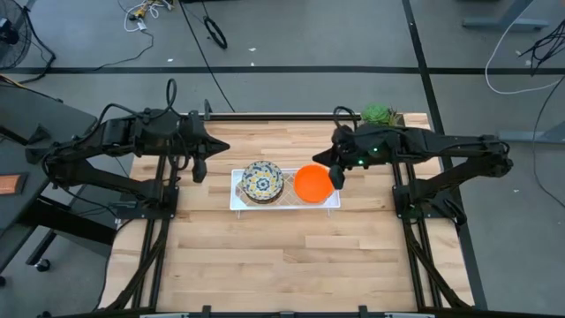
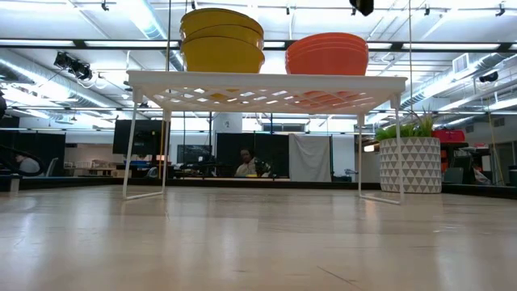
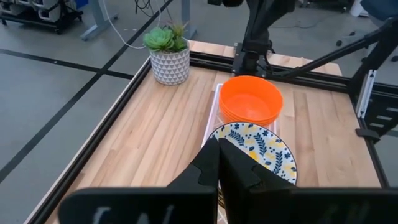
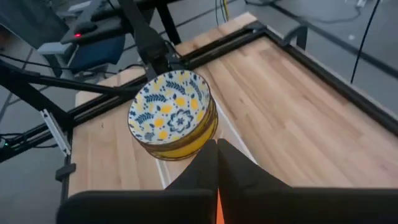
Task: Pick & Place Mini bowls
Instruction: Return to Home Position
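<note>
Wooden table [image 1: 291, 265] from above: one white shelf [image 1: 237, 205] stood at its middle and carried two stacks of mini bowls, the white patterned stack [image 1: 262, 180] on the left and the orange stack [image 1: 312, 183] on the right, just beside each other. One potted plant [image 1: 378, 114] sat at the far right corner. The left gripper [image 1: 199, 170] hung near the shelf's left end, apart from it. The right gripper [image 1: 336, 179] hung at the orange stack's right edge.

At table height, both stacks sat on top of the shelf, the patterned bowls showing yellow outsides. Several rims showed in each stack, too close together to count surely. No loose bowl lay on the table.

From the left wrist, that gripper's two fingers [image 3: 239, 177] were pressed together with nothing between them, above the patterned stack's near rim, the orange stack beyond.

From the right wrist, its two fingers [image 4: 239, 171] likewise met, empty, the patterned stack ahead of them.
</note>
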### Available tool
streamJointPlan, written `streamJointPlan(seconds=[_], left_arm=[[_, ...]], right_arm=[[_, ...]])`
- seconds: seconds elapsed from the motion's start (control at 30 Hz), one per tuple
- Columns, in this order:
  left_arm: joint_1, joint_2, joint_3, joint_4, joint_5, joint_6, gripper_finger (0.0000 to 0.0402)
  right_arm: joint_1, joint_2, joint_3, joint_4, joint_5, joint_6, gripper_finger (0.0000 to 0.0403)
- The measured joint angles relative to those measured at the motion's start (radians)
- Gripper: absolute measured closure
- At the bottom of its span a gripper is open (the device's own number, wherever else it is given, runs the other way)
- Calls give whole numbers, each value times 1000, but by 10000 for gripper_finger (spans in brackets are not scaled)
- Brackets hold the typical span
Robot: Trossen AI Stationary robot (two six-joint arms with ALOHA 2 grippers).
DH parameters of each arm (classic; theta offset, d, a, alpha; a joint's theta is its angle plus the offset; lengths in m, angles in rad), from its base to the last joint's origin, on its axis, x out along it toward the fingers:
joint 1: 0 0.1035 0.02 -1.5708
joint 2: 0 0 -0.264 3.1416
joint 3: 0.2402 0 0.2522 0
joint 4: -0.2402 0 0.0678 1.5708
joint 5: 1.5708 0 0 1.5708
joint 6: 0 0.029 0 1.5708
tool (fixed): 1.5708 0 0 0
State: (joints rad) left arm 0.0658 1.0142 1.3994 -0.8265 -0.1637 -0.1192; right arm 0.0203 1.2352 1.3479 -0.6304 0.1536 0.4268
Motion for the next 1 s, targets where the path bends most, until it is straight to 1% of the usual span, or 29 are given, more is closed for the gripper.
streamJointPlan(seconds=[0.23, 0.33, 0.5, 0.7, 1.0], left_arm=[[0, 0, 0, 0, 0, 0, 391], [0, 0, 0, 0, 0, 1, 388], [0, 0, 0, 0, 0, 2, 388], [0, 0, 0, 0, 0, 2, 388], [0, 0, 0, 0, 0, 2, 388]], right_arm=[[9, -61, 0, -7, 20, -80, 402], [8, -80, 0, -8, 52, -115, 402], [8, -103, 0, -6, 52, -194, 403], [9, -120, 0, -6, 38, -245, 403], [8, -134, 0, -4, 37, -271, 403]])
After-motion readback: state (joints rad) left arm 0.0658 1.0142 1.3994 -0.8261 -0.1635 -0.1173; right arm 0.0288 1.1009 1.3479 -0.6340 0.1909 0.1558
